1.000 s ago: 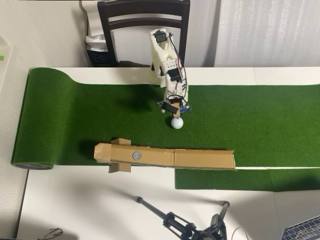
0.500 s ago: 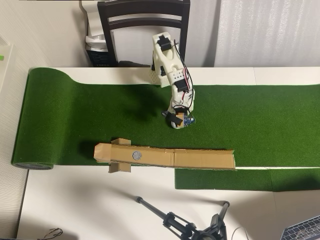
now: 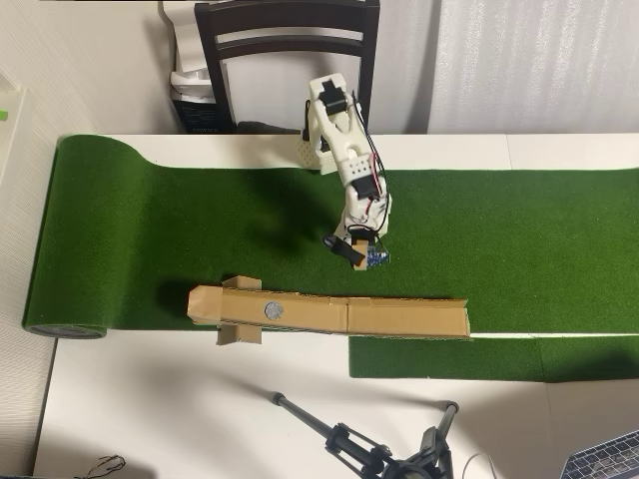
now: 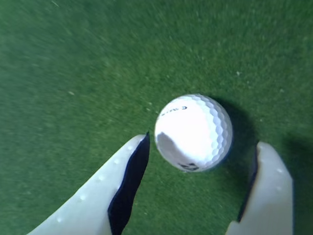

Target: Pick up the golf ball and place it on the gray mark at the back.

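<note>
1. In the wrist view the golf ball (image 4: pixel 193 132) sits on the green turf (image 4: pixel 73 73) just right of the frame's center, white and dimpled, with small dark lettering on its upper left and lower faces.
2. The jaws (image 4: pixel 200 147) stand released, spread wider than the ball: one finger (image 4: pixel 105 196) rises from the lower left edge with its tip just beside the ball's left side, the other finger (image 4: pixel 269 186) rises from the lower right and stands apart from the ball's right side.
3. The ball lies between the two tips, resting on the turf, and neither finger visibly clamps it.
4. In the overhead view the white arm (image 3: pixel 344 150) reaches down from the upper middle of the frame, and its jaws end sits near the center, over the turf (image 3: pixel 150 220); the ball is hidden beneath it there.
5. A long brown cardboard channel (image 3: pixel 399 317) lies across the lower edge of the turf, below the arm's tip and apart from it.
6. The gray mark (image 3: pixel 272 310) is a round spot toward the channel's left end, left of and below the jaws, with nothing on it.
7. The turf lies on a white bench (image 3: pixel 180 399); a dark chair (image 3: pixel 285 40) stands at the top of the frame, and a black tripod (image 3: pixel 369 449) shows at the bottom.
</note>
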`<state>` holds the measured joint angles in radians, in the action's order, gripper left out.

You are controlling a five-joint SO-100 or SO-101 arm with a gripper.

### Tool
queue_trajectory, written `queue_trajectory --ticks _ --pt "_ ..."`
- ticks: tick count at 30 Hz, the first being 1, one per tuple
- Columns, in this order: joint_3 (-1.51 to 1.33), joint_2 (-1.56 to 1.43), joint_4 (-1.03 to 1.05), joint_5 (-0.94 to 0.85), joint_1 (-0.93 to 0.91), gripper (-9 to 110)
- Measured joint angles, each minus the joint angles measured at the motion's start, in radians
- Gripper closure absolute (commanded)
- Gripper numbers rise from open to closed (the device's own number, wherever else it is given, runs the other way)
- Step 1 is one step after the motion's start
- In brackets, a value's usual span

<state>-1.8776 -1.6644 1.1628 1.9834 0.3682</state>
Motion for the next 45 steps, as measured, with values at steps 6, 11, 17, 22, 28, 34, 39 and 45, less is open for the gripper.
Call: queue_trajectory --ticks 6,11,17,22,28,34,39,45 --pt "0.000 0.023 -0.025 0.000 -0.005 66" --pt "0.000 0.023 -0.051 0.000 -0.003 60" --pt "0.005 0.023 -0.054 0.000 -0.003 60" --pt "0.040 0.023 -0.054 0.000 -0.003 60" --pt "0.041 0.074 -0.054 0.000 0.009 60" --pt "0.041 0.098 -0.054 0.000 0.052 60" --pt "0.041 0.098 -0.054 0.000 0.048 60" --pt "0.041 0.098 -0.054 0.000 0.052 60"
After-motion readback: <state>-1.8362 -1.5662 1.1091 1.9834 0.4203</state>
